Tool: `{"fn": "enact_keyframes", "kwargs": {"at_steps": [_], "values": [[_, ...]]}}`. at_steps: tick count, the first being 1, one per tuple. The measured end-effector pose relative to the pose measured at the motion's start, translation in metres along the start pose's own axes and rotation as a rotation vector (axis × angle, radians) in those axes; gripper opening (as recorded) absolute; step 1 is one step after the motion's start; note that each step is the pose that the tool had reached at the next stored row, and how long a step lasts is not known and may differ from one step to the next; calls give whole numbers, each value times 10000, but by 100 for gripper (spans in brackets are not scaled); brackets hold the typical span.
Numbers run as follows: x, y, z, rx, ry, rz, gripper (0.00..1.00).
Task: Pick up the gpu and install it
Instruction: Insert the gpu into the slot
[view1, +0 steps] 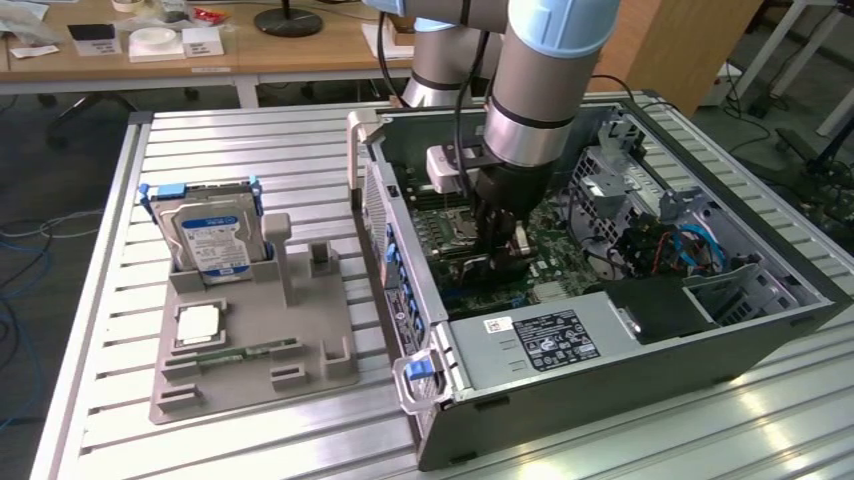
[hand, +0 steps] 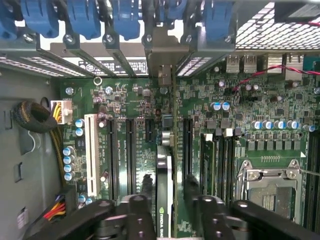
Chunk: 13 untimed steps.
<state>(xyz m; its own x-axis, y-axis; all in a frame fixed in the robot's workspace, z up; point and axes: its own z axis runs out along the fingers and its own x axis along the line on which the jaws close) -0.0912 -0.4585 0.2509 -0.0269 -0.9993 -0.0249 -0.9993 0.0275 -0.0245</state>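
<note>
In the wrist view the gripper (hand: 164, 210) is hanging directly over the gpu (hand: 164, 197), which is standing on edge in a slot of the green motherboard (hand: 280, 100), its bracket end reaching toward the row of blue slot clips (hand: 125, 17) at the case wall. The black fingers (hand: 137, 212) are sitting on either side of the card's top edge; whether they are pressing it or just clear of it, I cannot tell.

In the exterior view the arm (view1: 541, 90) is reaching down into the open computer case (view1: 747, 320), which is lying on the slatted aluminium table (view1: 240, 140) toward the exterior view's right edge. The gripper (view1: 497, 255) is sitting deep among the boards there. Nearer the table's opposite edge a grey parts holder (view1: 247, 375) is carrying a hard drive (view1: 211, 240) standing upright with a blue-white label. Beyond the table a wooden desk (view1: 307, 50) is holding small boxes and a black lamp base (view1: 288, 20).
</note>
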Motion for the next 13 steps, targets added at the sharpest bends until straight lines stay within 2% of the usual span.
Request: {"fn": "enact_keyframes", "kwargs": {"at_steps": [1, 2, 3, 9, 13], "values": [[1, 0, -1, -1, 2, -1, 39], [1, 0, -1, -1, 2, -1, 39], [1, 0, -1, -1, 2, -1, 45], [1, 0, -7, -3, 5, -2, 45], [-1, -3, -87, -1, 3, -2, 45]]}}
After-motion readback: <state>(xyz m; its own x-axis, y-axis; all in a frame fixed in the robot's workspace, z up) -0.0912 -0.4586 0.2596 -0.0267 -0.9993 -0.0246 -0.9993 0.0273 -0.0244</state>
